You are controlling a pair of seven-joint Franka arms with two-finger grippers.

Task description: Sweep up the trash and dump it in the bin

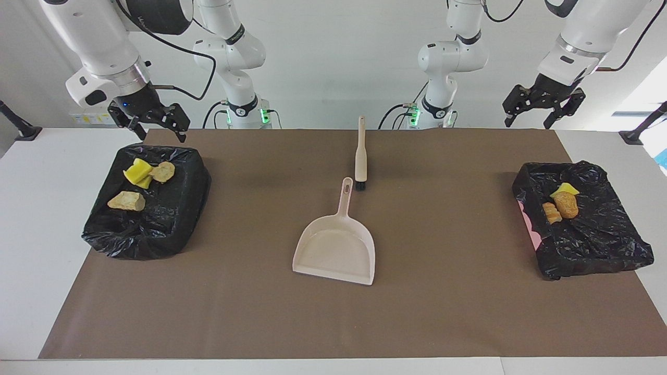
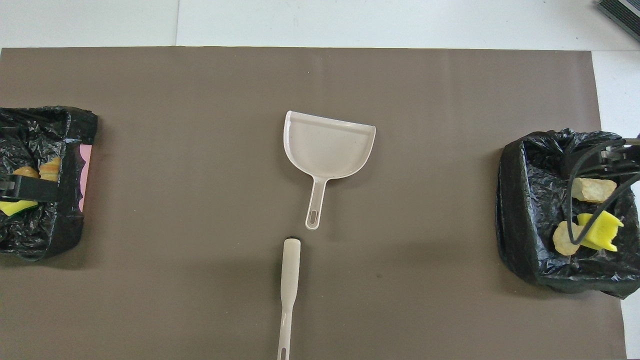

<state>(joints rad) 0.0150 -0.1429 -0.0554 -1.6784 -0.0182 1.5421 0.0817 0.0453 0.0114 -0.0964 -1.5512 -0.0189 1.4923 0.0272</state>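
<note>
From across the table alone, left claw (image 1: 538, 111) and right claw (image 1: 155, 124) show spread

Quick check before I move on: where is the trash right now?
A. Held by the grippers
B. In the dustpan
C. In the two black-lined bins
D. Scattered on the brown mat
C. The trash lies in the bin at the right arm's end and the bin at the left arm's end; the dustpan holds nothing.

White, rounded arm casings are ending in black two-finger grippers, left gripper (image 1: 539, 107) and right gripper (image 1: 151, 121), trailing black cables, green lights glowing at their bases.
</note>
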